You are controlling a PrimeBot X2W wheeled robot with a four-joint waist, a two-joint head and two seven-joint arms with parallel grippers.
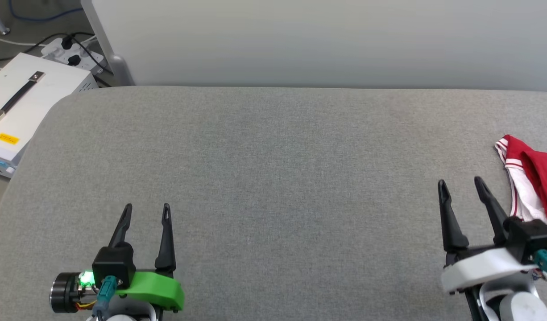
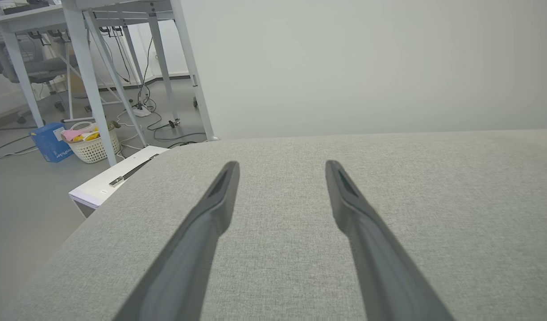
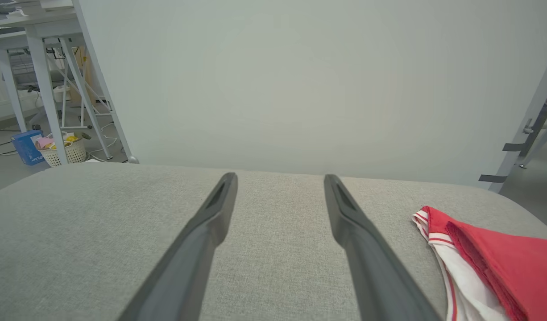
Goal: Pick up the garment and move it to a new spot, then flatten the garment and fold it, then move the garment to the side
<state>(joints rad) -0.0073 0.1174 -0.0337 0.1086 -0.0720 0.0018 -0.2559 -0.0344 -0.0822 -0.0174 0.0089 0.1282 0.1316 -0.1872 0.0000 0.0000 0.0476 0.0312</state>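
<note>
Garment (image 1: 534, 178): 1, red w/ a white sleeve and red-white striped trim. It lies folded at the far right edge of the grey padded surface (image 1: 273, 178), just beside the right gripper (image 1: 460, 181) on its outer side, apart from the fingers.

Grippers: 2, each w/ 2 long dark fingers. The left gripper (image 1: 147, 207) is at lower left in the head view, jaws spread wide, gripping nothing, over bare grey fabric. The right gripper's jaws are also spread wide, gripping nothing.

Off the surface on the left are 1 white case (image 1: 28, 93) w/ a black strap handle and yellow sticker, and 1 power strip (image 1: 72, 53) w/ 2 black plugs in it. A pale panel (image 1: 322, 40) stands along the far edge. On the floor beyond, in the left wrist view, are 1 white basket (image 2: 91, 145), 1 blue box (image 2: 50, 141) beside it, white table legs and loose cables.

The garment is cut off by the right frame edge in the head view, and the right gripper's body covers its lower part. Front or back up: can't tell. The basket's contents are too small to identify.
</note>
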